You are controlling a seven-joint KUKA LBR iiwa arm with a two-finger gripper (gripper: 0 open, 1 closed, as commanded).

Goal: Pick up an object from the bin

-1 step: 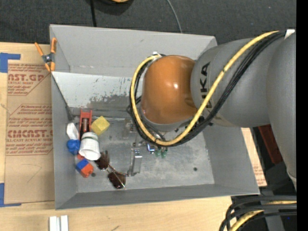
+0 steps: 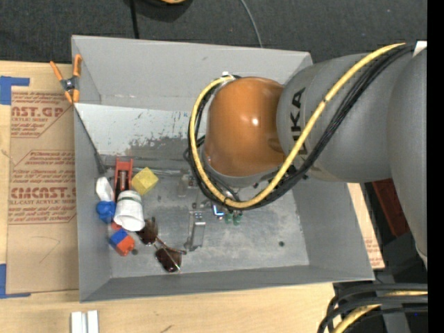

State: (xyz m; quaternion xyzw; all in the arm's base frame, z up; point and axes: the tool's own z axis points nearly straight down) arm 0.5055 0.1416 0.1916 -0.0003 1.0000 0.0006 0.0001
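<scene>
My gripper (image 2: pixel 195 232) pokes out as a grey metal piece low in the bin, a little left of the middle, close above the floor. Nothing can be seen held in it. Just to its left lie brown sunglasses (image 2: pixel 161 250), one lens near the front wall. Further left a white cup-shaped container (image 2: pixel 129 211) lies on its side. A yellow block (image 2: pixel 145 180) sits above it, well apart from the gripper.
More small things crowd the bin's left side: a red clip-like tool (image 2: pixel 123 174), a blue cap (image 2: pixel 105 210), a white piece (image 2: pixel 104 187) and a red and blue block (image 2: pixel 120 241). The arm and its orange cover hide the bin's centre. Bare floor shows at the right.
</scene>
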